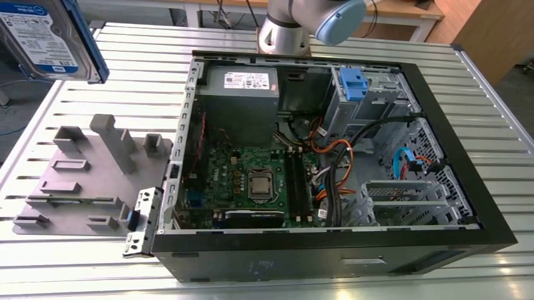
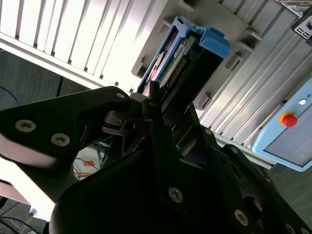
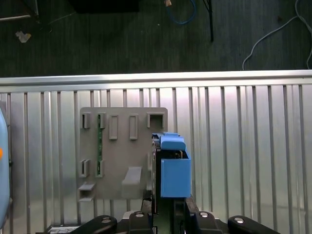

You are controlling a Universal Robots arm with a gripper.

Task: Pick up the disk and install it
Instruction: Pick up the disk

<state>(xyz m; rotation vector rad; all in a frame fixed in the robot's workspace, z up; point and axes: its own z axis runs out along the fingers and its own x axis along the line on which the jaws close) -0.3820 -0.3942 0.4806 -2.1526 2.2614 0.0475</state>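
The disk (image 1: pixel 46 37), a silver drive with a white-and-blue label in a blue carrier frame, hangs in the air at the exterior view's far upper left, above the table's edge. In the second wrist view my gripper (image 2: pixel 170 114) is shut on the disk (image 2: pixel 187 58), whose connector end and blue frame stick out beyond the black fingers (image 2: pixel 153 126). The first wrist view shows the disk (image 3: pixel 173 168) edge-on, held by my gripper (image 3: pixel 168 214) over the edge of a grey holder plate (image 3: pixel 122 151).
An open black computer case (image 1: pixel 317 240) lies on the slatted metal table (image 1: pixel 100 262), with a grey power supply (image 1: pixel 242 87), a motherboard (image 1: pixel 250 181) and another blue carrier (image 1: pixel 352 84) in its drive bay. The grey holder plate (image 1: pixel 92 175) lies beside the case. The arm's base (image 1: pixel 288 28) stands behind.
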